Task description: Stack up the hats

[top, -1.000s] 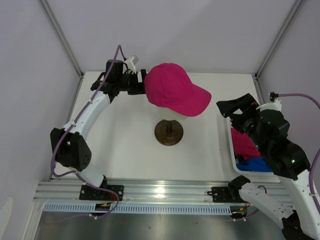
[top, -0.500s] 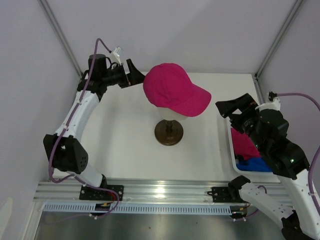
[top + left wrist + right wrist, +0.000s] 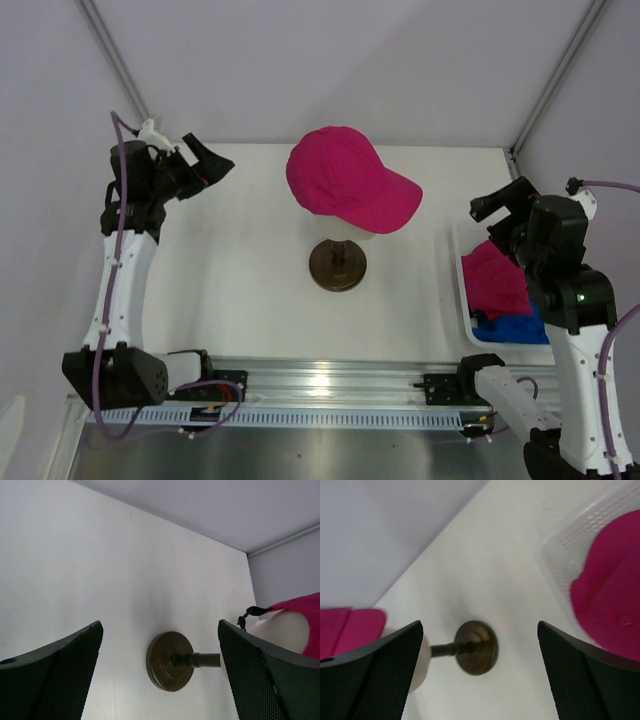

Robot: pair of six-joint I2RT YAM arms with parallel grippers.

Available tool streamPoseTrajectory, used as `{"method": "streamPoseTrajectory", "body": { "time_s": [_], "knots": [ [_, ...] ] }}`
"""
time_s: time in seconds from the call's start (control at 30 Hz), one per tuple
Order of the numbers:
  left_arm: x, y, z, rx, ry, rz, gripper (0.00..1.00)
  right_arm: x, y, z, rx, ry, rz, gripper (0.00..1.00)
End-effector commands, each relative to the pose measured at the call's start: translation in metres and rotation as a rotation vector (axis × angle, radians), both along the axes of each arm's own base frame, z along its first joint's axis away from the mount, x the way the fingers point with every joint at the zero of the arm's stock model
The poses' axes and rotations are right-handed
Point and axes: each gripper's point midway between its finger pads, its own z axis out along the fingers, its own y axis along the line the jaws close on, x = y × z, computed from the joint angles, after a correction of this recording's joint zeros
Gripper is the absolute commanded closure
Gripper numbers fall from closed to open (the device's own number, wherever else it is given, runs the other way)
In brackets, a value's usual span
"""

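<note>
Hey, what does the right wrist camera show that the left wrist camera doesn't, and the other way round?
Only the right wrist view shows the white basket, with a pink hat lying in it. Only the left wrist view gives a clear look at the cream mannequin head and a small black strap beside it. Both show the dark round stand, part of the pink cap on the head, and the white table.
</note>
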Motion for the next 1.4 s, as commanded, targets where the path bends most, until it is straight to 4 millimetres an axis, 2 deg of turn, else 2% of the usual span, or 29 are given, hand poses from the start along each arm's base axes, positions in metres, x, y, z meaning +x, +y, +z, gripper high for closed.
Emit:
{"method": "streamPoseTrajectory", "body": {
  "time_s": [0.0, 0.03, 0.1, 0.13, 0.17, 0.2, 0.27, 0.3, 0.43, 0.57, 0.73, 0.93, 0.97, 1.03, 1.07, 1.13, 1.17, 1.23, 1.27, 1.37],
  "knots": [
    [-0.025, 0.017, 0.034, 0.072, -0.123, 0.094, 0.01, 0.000, -0.011, -0.046, -0.019, 0.200, 0.036, 0.00],
    [-0.031, 0.017, 0.036, 0.082, -0.130, 0.095, 0.00, 0.001, -0.027, -0.056, 0.006, 0.240, -0.009, 0.01],
    [-0.042, 0.016, 0.032, 0.096, -0.131, 0.087, 0.00, -0.002, -0.046, -0.078, 0.005, 0.297, -0.066, 0.01],
    [-0.052, 0.014, 0.039, 0.097, -0.159, 0.078, 0.00, -0.007, -0.057, -0.086, 0.017, 0.326, -0.111, 0.00],
    [-0.057, 0.012, 0.039, 0.098, -0.165, 0.070, 0.01, -0.009, -0.065, -0.095, 0.001, 0.360, -0.146, 0.00],
    [-0.062, 0.012, 0.030, 0.103, -0.151, 0.065, 0.00, -0.010, -0.068, -0.100, -0.009, 0.375, -0.156, 0.00],
    [-0.073, 0.008, 0.031, 0.102, -0.168, 0.050, 0.00, -0.012, -0.078, -0.109, -0.036, 0.394, -0.186, 0.00],
    [-0.076, 0.007, 0.023, 0.104, -0.157, 0.042, 0.00, -0.013, -0.080, -0.119, -0.038, 0.418, -0.185, 0.00],
    [-0.089, 0.005, 0.007, 0.131, -0.122, 0.018, 0.01, -0.007, -0.077, -0.135, -0.043, 0.426, -0.136, 0.01],
    [-0.102, 0.012, -0.007, 0.185, -0.079, 0.035, 0.00, -0.014, -0.087, -0.163, -0.104, 0.525, -0.136, 0.03],
    [-0.110, 0.020, -0.008, 0.244, -0.085, 0.054, 0.00, -0.031, -0.096, -0.192, -0.152, 0.675, -0.151, 0.06],
    [-0.107, 0.029, -0.003, 0.295, -0.094, 0.086, 0.00, -0.028, -0.100, -0.199, -0.169, 0.666, -0.154, 0.15],
    [-0.106, 0.029, -0.001, 0.297, -0.099, 0.085, 0.00, -0.028, -0.098, -0.205, -0.159, 0.683, -0.145, 0.16],
    [-0.106, 0.030, 0.001, 0.298, -0.103, 0.090, 0.01, -0.024, -0.093, -0.208, -0.137, 0.680, -0.115, 0.25],
    [-0.106, 0.030, 0.002, 0.297, -0.104, 0.091, 0.00, -0.023, -0.092, -0.211, -0.133, 0.687, -0.108, 0.38],
    [-0.107, 0.029, 0.001, 0.295, -0.100, 0.089, 0.00, -0.021, -0.091, -0.211, -0.132, 0.684, -0.097, 0.53],
    [-0.107, 0.029, 0.002, 0.296, -0.100, 0.087, 0.00, -0.021, -0.091, -0.210, -0.136, 0.682, -0.097, 0.69],
    [-0.108, 0.029, 0.005, 0.301, -0.105, 0.086, 0.00, -0.019, -0.091, -0.207, -0.138, 0.669, -0.091, 0.82],
    [-0.109, 0.031, 0.010, 0.310, -0.113, 0.092, 0.01, -0.018, -0.091, -0.205, -0.139, 0.665, -0.089, 1.00],
    [-0.111, 0.031, 0.015, 0.312, -0.117, 0.095, 0.00, -0.016, -0.092, -0.191, -0.154, 0.642, -0.089, 1.00]
  ]
}}
